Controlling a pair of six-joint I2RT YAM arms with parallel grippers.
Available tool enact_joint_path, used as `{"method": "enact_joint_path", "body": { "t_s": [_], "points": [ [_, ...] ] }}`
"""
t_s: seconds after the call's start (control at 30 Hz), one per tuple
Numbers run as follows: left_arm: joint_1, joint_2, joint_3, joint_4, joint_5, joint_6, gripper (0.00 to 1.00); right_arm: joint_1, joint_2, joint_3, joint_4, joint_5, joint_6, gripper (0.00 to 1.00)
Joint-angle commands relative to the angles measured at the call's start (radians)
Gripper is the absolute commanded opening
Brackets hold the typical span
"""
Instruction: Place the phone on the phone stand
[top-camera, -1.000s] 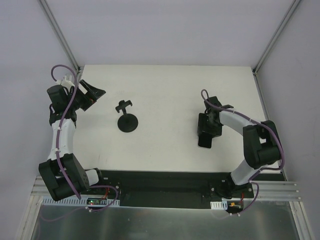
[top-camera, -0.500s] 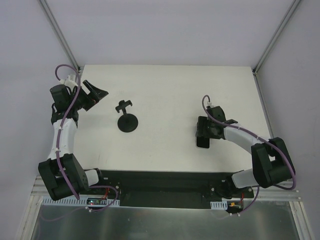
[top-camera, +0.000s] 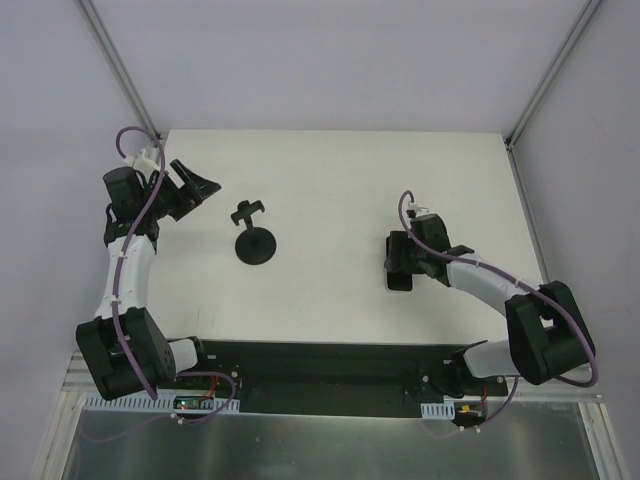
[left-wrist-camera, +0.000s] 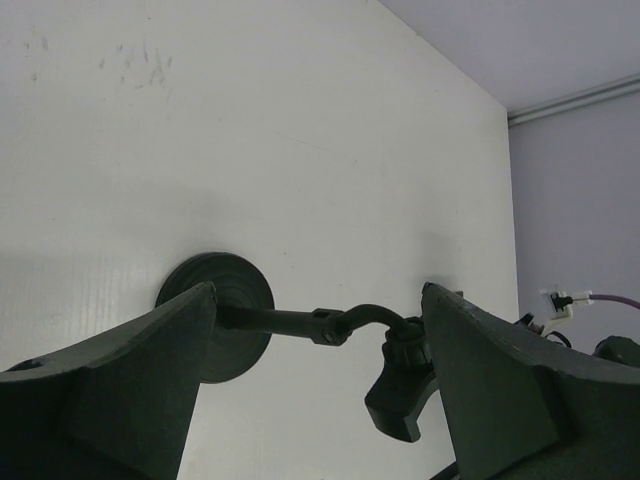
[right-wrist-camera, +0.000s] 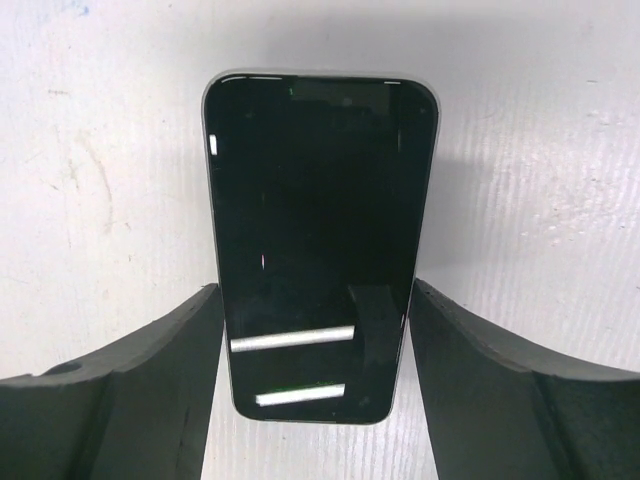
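Phone (right-wrist-camera: 320, 240) flat on table (right-wrist-camera: 100, 150), straddled by right gripper (right-wrist-camera: 315, 290), pinched. Keep squeezing evenly on both long edges, low down. Left gripper (left-wrist-camera: 318, 292) apart, facing phone stand (top-camera: 255, 240).

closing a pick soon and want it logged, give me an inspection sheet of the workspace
surface: white table, lightly marked
job's things: phone lies flat, face up, on the right side; phone stand stands upright on the left side, bracket empty
clutter: nothing seen
grippers: left gripper open, empty, apart from the stand; right gripper low over the phone, fingers along both long edges, pinching it
cables: purple cable on left arm and on right arm, neither touching the phone or stand
surroundings: grey walls, metal frame posts
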Motion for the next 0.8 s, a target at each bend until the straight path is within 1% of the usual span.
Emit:
{"method": "enact_joint_path", "body": {
  "t_s": [0.0,0.03,0.07,0.13,0.17,0.23,0.27,0.3,0.37,0.4,0.47,0.5,0.53,0.57,0.6,0.63,0.67,0.7,0.73,0.77],
  "points": [
    [-0.043,-0.037,0.111,-0.054,0.002,0.06,0.81,0.025,-0.052,-0.039,0.123,-0.015,-0.046,0.01],
    [-0.065,-0.048,0.129,-0.085,-0.018,0.075,0.81,0.025,-0.055,-0.053,0.161,-0.014,-0.051,0.01],
    [-0.08,-0.065,0.149,-0.102,-0.029,0.075,0.81,0.026,-0.063,-0.072,0.178,-0.05,-0.055,0.01],
    [-0.115,-0.135,0.154,-0.122,-0.062,0.062,0.82,0.03,-0.075,-0.07,0.191,-0.078,-0.06,0.01],
    [-0.17,-0.161,0.154,-0.128,-0.082,0.054,0.82,0.033,-0.089,-0.073,0.194,-0.071,-0.061,0.01],
    [-0.238,-0.24,0.149,-0.139,-0.118,0.028,0.82,0.039,-0.092,-0.071,0.189,-0.061,-0.066,0.01],
    [-0.303,-0.264,0.14,-0.142,-0.16,0.019,0.82,0.037,-0.089,-0.067,0.183,-0.058,-0.068,0.01],
    [-0.345,-0.307,0.135,-0.142,-0.181,0.008,0.82,0.039,-0.086,-0.062,0.18,-0.055,-0.065,0.01],
    [-0.416,-0.344,0.108,-0.145,-0.234,-0.027,0.82,0.037,-0.086,-0.062,0.181,-0.063,-0.063,0.01],
    [-0.501,-0.369,0.097,-0.144,-0.256,-0.038,0.82,0.04,-0.088,-0.062,0.186,-0.069,-0.061,0.01],
    [-0.595,-0.383,0.068,-0.145,-0.32,-0.049,0.82,0.043,-0.085,-0.057,0.177,-0.061,-0.058,0.01],
    [-0.681,-0.387,0.056,-0.144,-0.34,-0.055,0.82,0.042,-0.082,-0.053,0.169,-0.051,-0.06,0.01],
    [-0.736,-0.392,0.043,-0.144,-0.36,-0.061,0.82,0.042,-0.074,-0.036,0.14,-0.039,-0.06,0.01],
    [-0.785,-0.393,0.018,-0.142,-0.392,-0.063,0.82,0.043,-0.068,-0.025,0.116,-0.029,-0.058,0.09],
    [-0.834,-0.398,0.005,-0.144,-0.45,-0.061,0.82,0.045,-0.063,-0.016,0.097,0.009,-0.061,0.21],
    [-0.937,-0.399,-0.004,-0.141,-0.48,-0.055,0.83,0.046,-0.054,-0.008,0.064,0.021,-0.061,0.47],
    [-0.976,-0.399,-0.024,-0.14,-0.497,-0.052,0.83,0.054,-0.049,0.004,0.053,0.026,-0.071,0.6],
    [-1.017,-0.401,-0.033,-0.14,-0.51,-0.047,0.84,0.057,-0.043,0.013,0.044,0.028,-0.078,0.7],
    [-1.068,-0.402,-0.042,-0.142,-0.514,-0.049,0.85,0.063,-0.028,0.024,0.005,0.032,-0.081,0.83],
    [-1.089,-0.406,-0.065,-0.141,-0.514,-0.055,0.85,0.074,-0.02,0.048,-0.01,0.04,-0.083,0.88]
  ]
}}
